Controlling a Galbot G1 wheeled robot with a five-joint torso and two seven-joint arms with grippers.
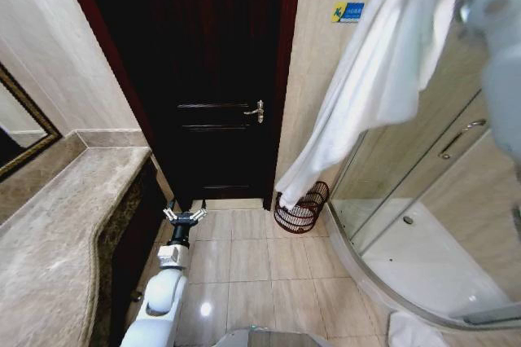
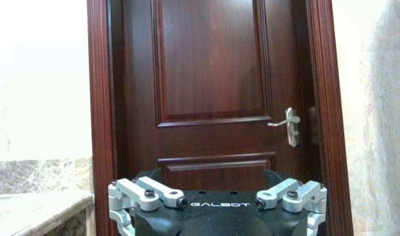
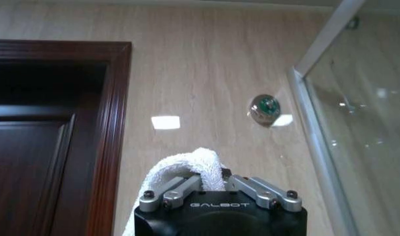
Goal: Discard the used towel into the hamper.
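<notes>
Head view: towel (image 1: 370, 78), white and soft, hangs in a long drape from my right arm raised at the upper right; its lower tip falls just above the hamper (image 1: 302, 208), a dark round wire basket on the floor tiles between the dark door (image 1: 203, 78) and the glass shower stall (image 1: 423, 225). I judge the cloth light and limp, likely to swing and trail, so a pinch near one end, as now, lets the rest hang free and go in tail first. Through the open bars I can make out nothing inside the hamper, though I cannot be sure. My left gripper (image 1: 185, 216) is parked low beside the stone counter (image 1: 57, 233), fingers spread wide and holding nothing.

Left wrist view: left gripper (image 2: 216, 194) faces the door and its lever handle (image 2: 289, 123), fingers apart, empty.

Right wrist view: right gripper (image 3: 221, 189) is closed tight on a bunched fold of the towel (image 3: 186, 169), which bulges out between the fingers; beyond are the tiled wall (image 3: 213, 83), a round metal fitting (image 3: 264, 107) and the shower stall's glass.
</notes>
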